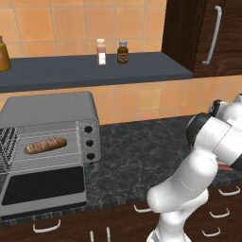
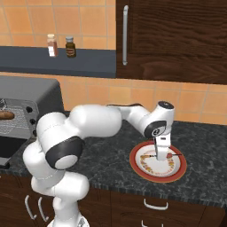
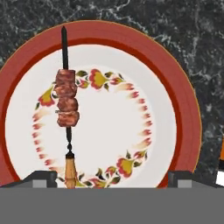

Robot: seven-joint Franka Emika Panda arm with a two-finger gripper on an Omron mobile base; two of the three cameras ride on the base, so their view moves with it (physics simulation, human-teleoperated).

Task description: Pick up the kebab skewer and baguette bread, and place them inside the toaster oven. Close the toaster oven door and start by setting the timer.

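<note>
The kebab skewer [image 3: 67, 98] lies on a red-rimmed flowered plate [image 3: 188, 109], its reddish-brown chunks bunched mid-stick and its wooden handle toward me. My gripper [image 3: 110, 177] hovers just above the plate, open, and the handle sits nearer the left fingertip [image 3: 40, 177]. From the right base view the gripper [image 2: 162, 156] points straight down over the skewer [image 2: 172, 155]. The baguette bread [image 1: 45, 145] rests on the wire rack inside the toaster oven [image 1: 47, 108]. The toaster oven door [image 1: 45, 185] hangs open, folded down flat in front.
The plate [image 2: 138, 167] sits on the dark stone counter near its front edge, right of the robot. Two spice bottles [image 1: 101, 51] stand on the grey shelf above, beside a dark wood cabinet [image 2: 177, 35].
</note>
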